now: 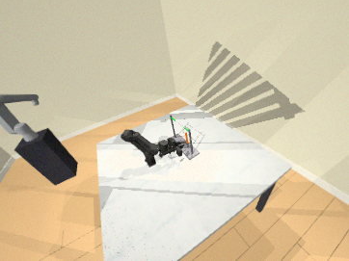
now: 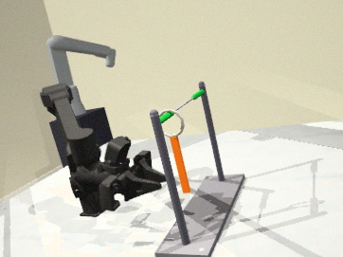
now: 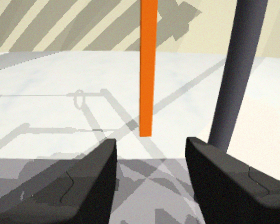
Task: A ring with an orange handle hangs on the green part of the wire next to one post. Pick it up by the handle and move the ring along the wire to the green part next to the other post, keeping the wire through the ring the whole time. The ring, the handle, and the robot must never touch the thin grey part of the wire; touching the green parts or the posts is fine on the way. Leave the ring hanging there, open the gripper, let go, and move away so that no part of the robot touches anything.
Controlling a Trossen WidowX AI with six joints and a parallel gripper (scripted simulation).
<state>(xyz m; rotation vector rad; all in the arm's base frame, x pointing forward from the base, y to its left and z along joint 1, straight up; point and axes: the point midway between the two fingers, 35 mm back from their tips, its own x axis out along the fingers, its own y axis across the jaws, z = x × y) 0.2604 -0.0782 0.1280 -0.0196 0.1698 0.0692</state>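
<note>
The ring [image 2: 183, 124] hangs around the wire at the green part [image 2: 166, 118] [image 1: 187, 129] by the near post [image 2: 168, 172] [image 1: 191, 143] [image 3: 243, 65]. Its orange handle [image 2: 180, 164] [image 1: 186, 138] [image 3: 148, 65] hangs down, nearly upright. My gripper [image 2: 162, 181] [image 3: 151, 146] is partly open and empty. In the wrist view, the handle's lower end shows just above the gap between the fingertips, a little left of its middle; the handle is not between the fingers. The other green part [image 2: 198, 95] [image 1: 173, 118] is by the far post [image 2: 211, 134], with the thin grey wire [image 2: 184, 106] between.
The posts stand on a grey base [image 2: 208, 205] on the white table [image 1: 145, 213]. In the exterior view, the near post stands close to my fingertips; in the wrist view it is right of the handle. A dark box [image 1: 48, 157] [image 2: 101, 126] with a grey jointed arm is behind my arm.
</note>
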